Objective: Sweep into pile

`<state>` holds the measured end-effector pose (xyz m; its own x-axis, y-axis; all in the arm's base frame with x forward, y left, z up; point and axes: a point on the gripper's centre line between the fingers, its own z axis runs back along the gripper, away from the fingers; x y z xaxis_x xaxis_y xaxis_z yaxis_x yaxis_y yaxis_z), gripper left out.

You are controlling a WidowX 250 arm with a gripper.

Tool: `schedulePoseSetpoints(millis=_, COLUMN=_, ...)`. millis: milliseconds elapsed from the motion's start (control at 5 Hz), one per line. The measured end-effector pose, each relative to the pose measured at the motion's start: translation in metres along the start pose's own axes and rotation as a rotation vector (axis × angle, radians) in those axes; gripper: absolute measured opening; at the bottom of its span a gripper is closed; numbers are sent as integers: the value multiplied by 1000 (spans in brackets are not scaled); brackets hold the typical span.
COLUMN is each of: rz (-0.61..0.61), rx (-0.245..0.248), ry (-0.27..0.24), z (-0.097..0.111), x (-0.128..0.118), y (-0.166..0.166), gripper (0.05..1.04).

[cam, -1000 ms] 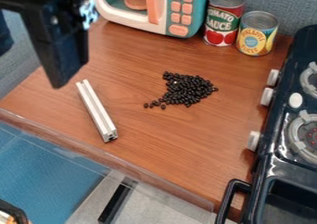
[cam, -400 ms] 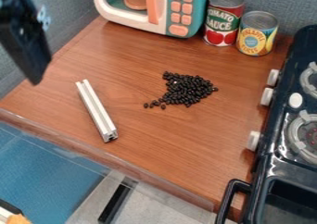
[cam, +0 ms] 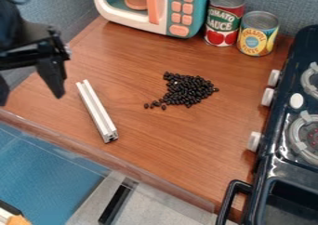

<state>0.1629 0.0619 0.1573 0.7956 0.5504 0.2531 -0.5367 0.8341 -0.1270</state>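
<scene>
The black gripper [cam: 31, 99] hangs at the left edge of the view, open, its two fingers spread wide apart with nothing between them. Just to its right, a silver-white grooved bar [cam: 97, 110] lies on the brown counter, slanting from upper left to lower right, and the gripper does not appear to touch it. Farther right, near the middle, black beans [cam: 188, 90] sit heaped in an irregular cluster. A thin tail of several beans [cam: 155, 104] trails off its lower left side.
A teal and white toy microwave [cam: 180, 8] stands at the back, beside a red can [cam: 223, 19] and a yellow can [cam: 257, 33]. A black toy stove [cam: 273, 159] lines the right side. The wooden counter's front edge [cam: 124, 166] runs along the lower left.
The gripper has shifted left and turned, so that both fingers now show spread apart. At the lower left corner, something orange and white has moved. Bar and beans have stayed put.
</scene>
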Motion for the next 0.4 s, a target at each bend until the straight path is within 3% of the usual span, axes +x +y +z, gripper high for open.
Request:
schedulePoseSetpoints(millis=200, rz=74, rx=24, ry=-44, z=-13, x=16, y=-5, gripper=1001)
schedulePoseSetpoints(millis=400, rz=199, rx=84, ry=-57, z=-42, x=33, y=-4, gripper=1001)
